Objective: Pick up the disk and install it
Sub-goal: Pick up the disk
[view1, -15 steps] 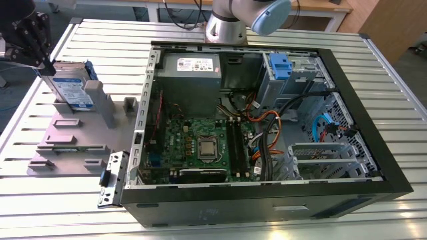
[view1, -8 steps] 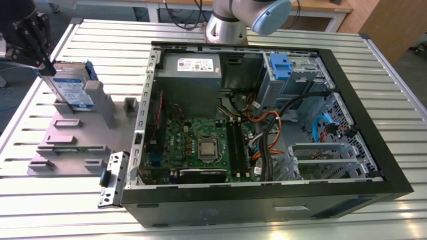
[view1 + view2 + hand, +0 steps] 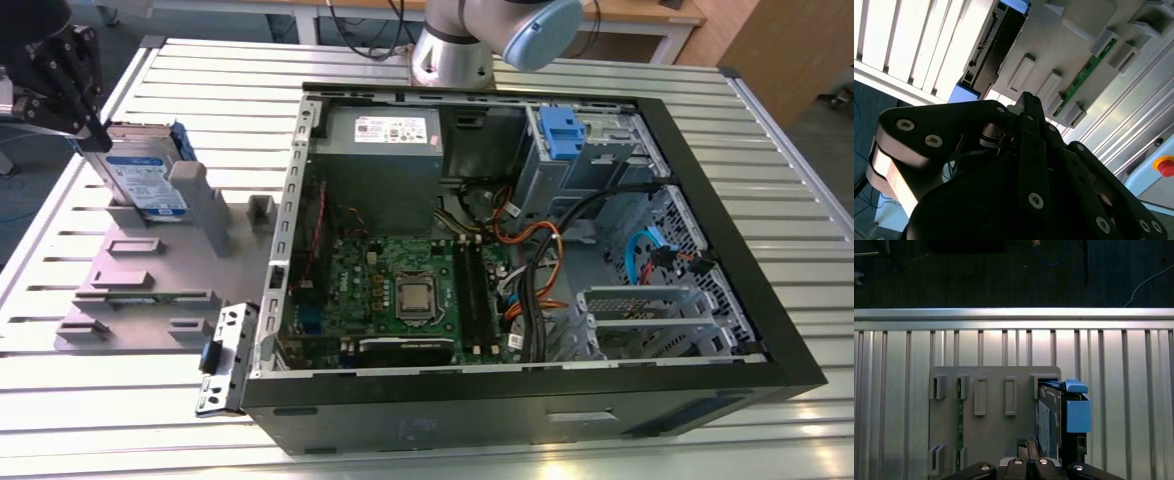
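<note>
At the slatted metal bench's [image 3: 441, 70] edge on the exterior view's left, the black hand [image 3: 94, 132], pressed together and empty, hangs just beside the upright blue-framed silver disk [image 3: 142, 180] slotted in a grey holder [image 3: 147, 272]; descending unopened risks knocking it askew

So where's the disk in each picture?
Exterior view: the disk stands on edge in the grey holder, at the exterior view's left.
Second wrist view: the disk's dark edge, against the grey holder.
First wrist view: the disk upright in the grey holder's end slot.
Shared landmark: the grey holder.
</note>
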### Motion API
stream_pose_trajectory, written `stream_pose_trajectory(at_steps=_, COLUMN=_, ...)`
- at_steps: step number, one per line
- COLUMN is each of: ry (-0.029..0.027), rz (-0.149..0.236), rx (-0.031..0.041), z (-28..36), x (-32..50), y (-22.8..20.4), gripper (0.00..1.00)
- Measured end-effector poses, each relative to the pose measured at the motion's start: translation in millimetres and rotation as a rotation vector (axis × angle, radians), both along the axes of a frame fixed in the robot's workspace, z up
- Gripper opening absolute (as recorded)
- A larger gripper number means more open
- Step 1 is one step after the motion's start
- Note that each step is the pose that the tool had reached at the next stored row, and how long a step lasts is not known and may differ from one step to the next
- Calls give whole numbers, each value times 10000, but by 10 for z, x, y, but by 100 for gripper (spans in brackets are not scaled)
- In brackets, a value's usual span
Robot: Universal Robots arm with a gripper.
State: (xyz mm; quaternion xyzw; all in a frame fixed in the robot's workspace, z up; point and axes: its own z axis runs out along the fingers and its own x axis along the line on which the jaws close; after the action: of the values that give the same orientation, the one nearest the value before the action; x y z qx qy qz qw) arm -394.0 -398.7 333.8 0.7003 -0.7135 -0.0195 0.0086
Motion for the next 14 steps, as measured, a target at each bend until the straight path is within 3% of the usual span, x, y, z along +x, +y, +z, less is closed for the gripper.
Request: stream_pose_trajectory(at_steps=14, ry=0, rz=224, rx=0, z=0, x=0, y=0, gripper=11)
